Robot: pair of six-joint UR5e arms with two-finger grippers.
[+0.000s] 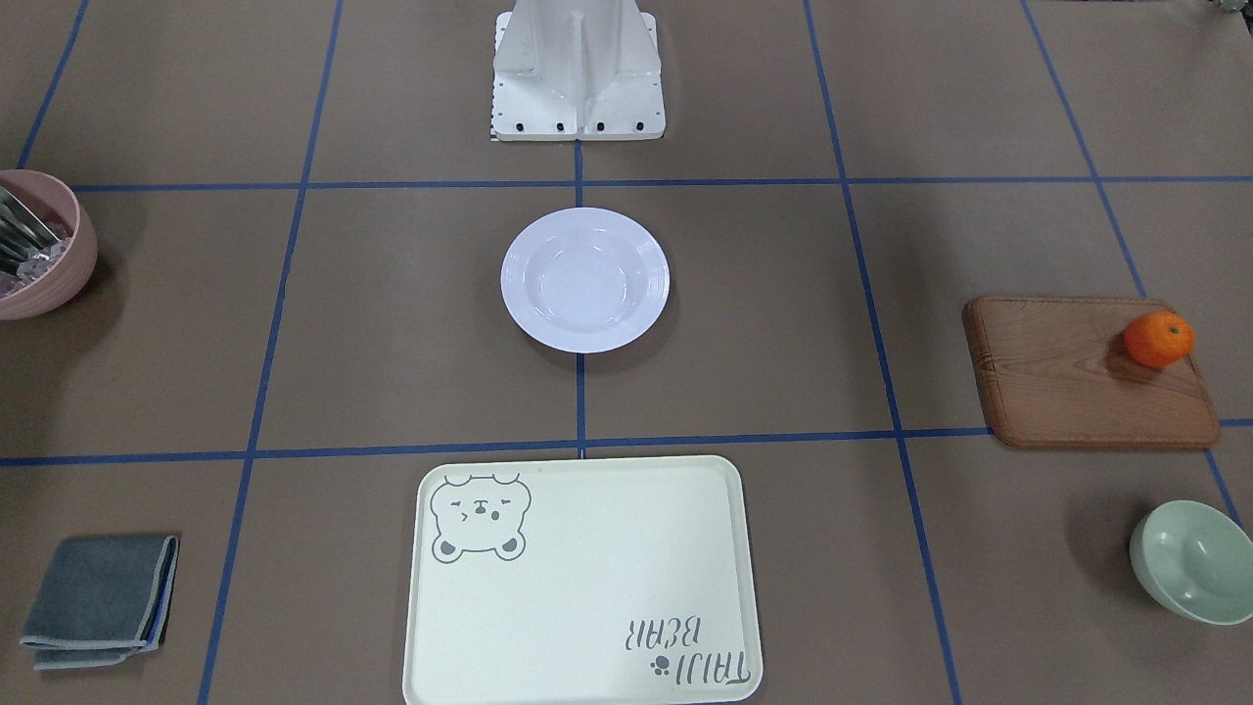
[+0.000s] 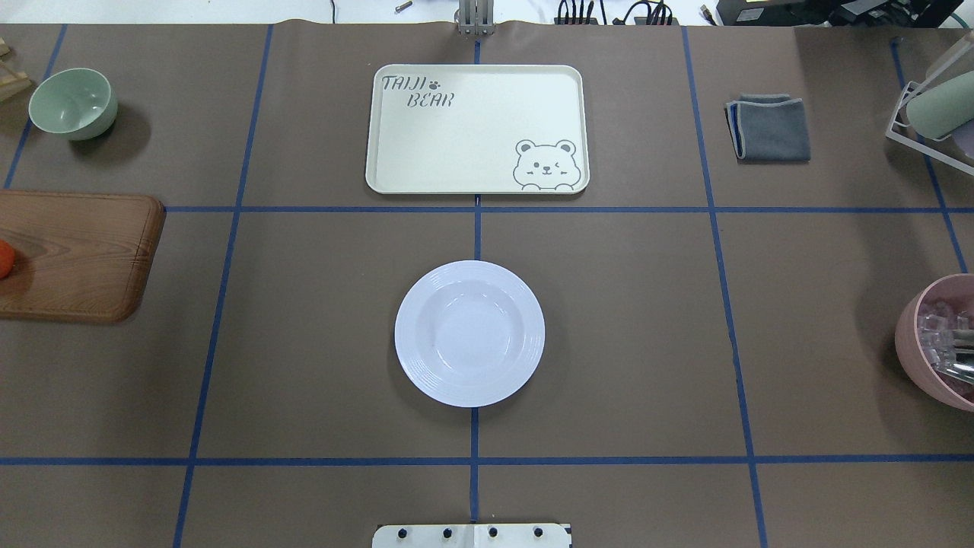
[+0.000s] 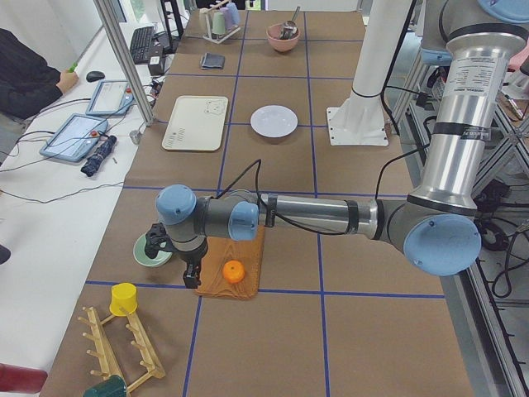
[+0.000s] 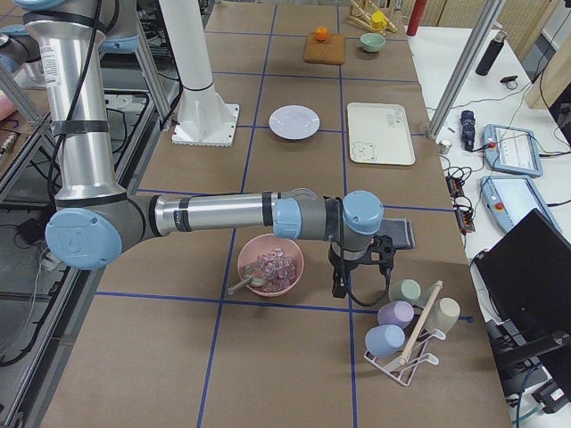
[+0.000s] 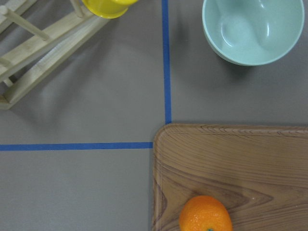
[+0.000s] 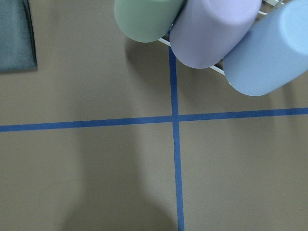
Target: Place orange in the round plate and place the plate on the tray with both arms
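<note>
Orange (image 1: 1158, 338) sits on the wooden board (image 1: 1067, 382) at frame right, well apart from the central round plate (image 1: 584, 279). The tray (image 1: 587, 568) lies below. Pink bowl (image 1: 61, 279) holds clear pieces. Left gripper (image 3: 192, 279) and right gripper (image 4: 338, 283) are open.

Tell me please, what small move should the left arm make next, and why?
Probably slide the left tool sideways until it hangs over the orange. The orange lies on the wooden board, the tool is beside it at the board's edge, and the round plate is empty.
</note>
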